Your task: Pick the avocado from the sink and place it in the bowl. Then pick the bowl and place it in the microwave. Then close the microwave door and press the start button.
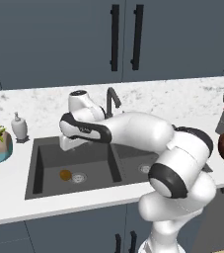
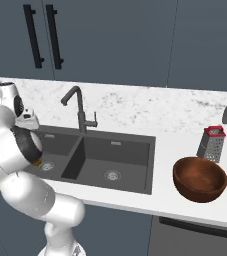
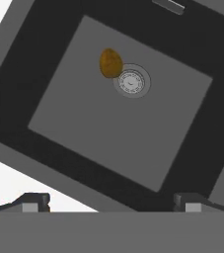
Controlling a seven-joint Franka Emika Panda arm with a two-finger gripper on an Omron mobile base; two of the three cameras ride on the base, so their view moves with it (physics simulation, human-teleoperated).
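- The avocado (image 3: 110, 63) lies on the floor of the left basin of the sink (image 1: 44, 165), touching the rim of the round metal drain (image 3: 131, 82). Nothing grips it; it rests free.
- The gripper (image 3: 111, 203) hangs above that basin, looking down into it. Judged from this, the arm is lined up for the first pick, but the avocado sits off toward the top of the hand view, so the hand is not yet centred over it.
- The jaws stand released, fingertips (image 3: 34, 201) wide apart and holding nothing.
- The bowl (image 2: 200, 178) waits empty on the tabletop (image 2: 170, 200), right of the sink, just in front of a grater (image 2: 211, 143).
- In the left base view the bowl is cut off at the frame edge. In the right base view the robot's own body hides most of the left basin.
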